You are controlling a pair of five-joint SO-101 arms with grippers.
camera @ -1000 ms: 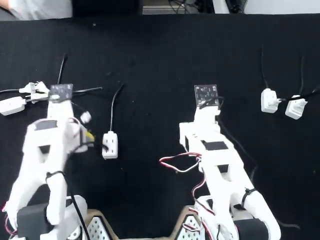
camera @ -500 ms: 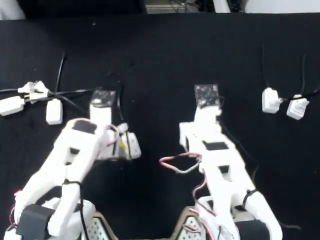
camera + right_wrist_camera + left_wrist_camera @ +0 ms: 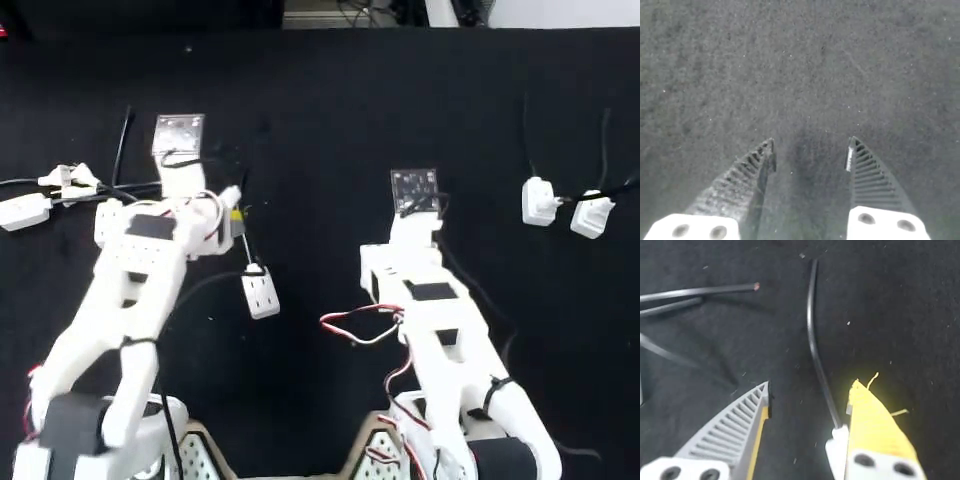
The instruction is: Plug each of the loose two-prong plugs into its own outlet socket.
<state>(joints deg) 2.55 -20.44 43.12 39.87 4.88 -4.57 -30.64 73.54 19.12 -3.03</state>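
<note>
Left claw point(image 3: 811, 384) is spread wide, nothing pinched. A black cord point(image 3: 812, 330) runs lengthwise through the gap, hugging the yellow finger point(image 3: 872, 425). The cord's free tip lies out ahead of the claw. Back at that finger's root it meets a white piece, too cropped to name.

From above, a white socket point(image 3: 258, 293) lies behind this claw, beside the left arm on the side facing the other arm, slots up. Its long axis is tilted, with the cord end aimed forward toward the claw.

Off the claw's outer side, 3 more cords point(image 3: 695, 292) show. Farther out sit a tangle of small plugs point(image 3: 62, 180) and a white block point(image 3: 22, 211), close to the table's left edge.

Right claw point(image 3: 811, 141) is spread too, gripping nothing, hovering over plain black cloth point(image 3: 800, 60). Well off its outer side, a pair of blocks point(image 3: 538, 200) lie just beside each other, their cords trailing ahead.

Cloth stretches ahead of both claws to the far edge, and a wide strip separates the arms.
</note>
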